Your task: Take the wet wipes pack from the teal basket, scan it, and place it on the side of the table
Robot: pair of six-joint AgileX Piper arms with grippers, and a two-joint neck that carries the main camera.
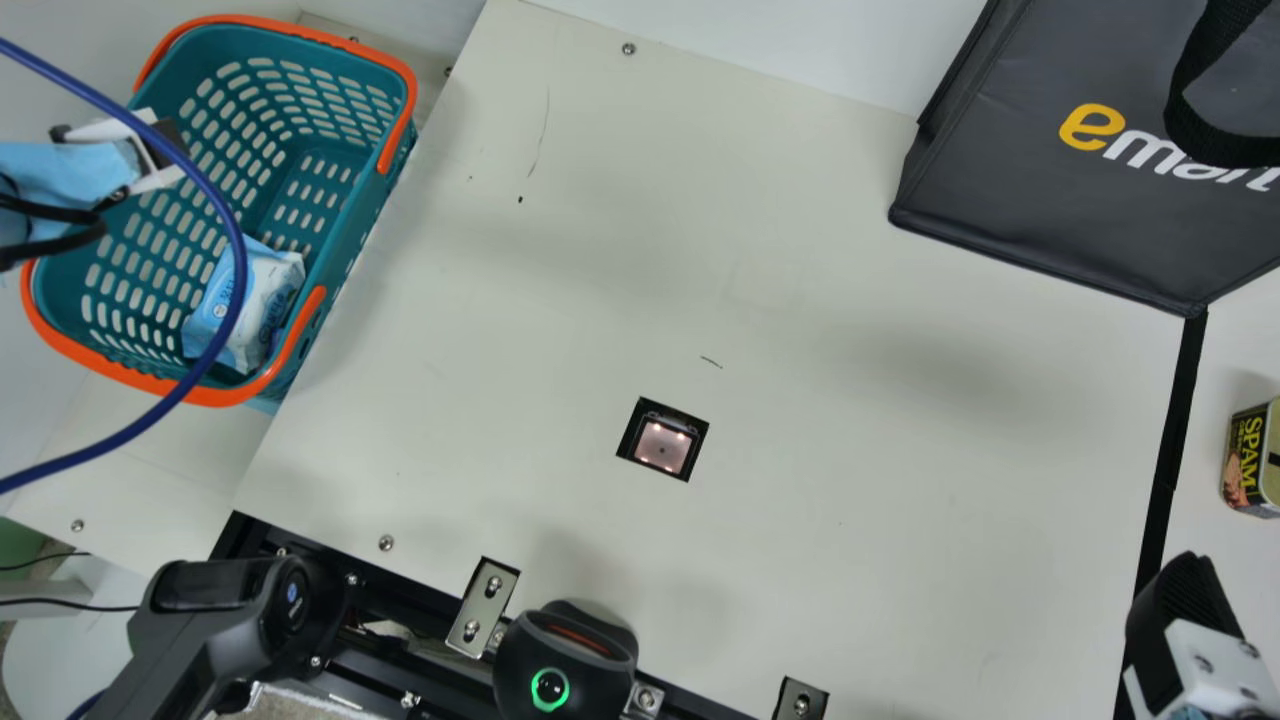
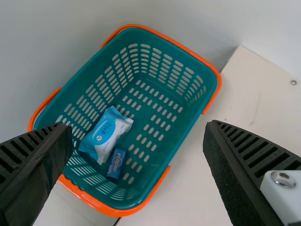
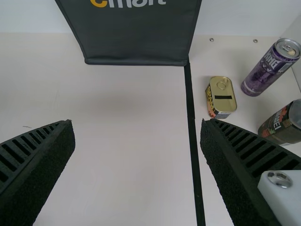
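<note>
One pack of wet wipes (image 2: 106, 134) remains to be lifted from the teal basket (image 1: 345, 245), where it lies on the floor near a wall, just beside a small dark-blue box (image 2: 116, 163). We judge the step in hand to be the approach. The left gripper (image 2: 138, 135) points down over the basket, its fingers wide apart and holding nothing. For the next move we would centre it over the pack, lower it inside the walls and close on the pack alone, since the box could be caught too. Scanning would follow at the lit scanner window (image 1: 662, 446) set in the table. In the main view's lower right corner we find the right arm beside the black strip (image 1: 1170, 450); its gripper (image 3: 136, 129) is also spread wide and empty, aimed down at the tabletop.
</note>
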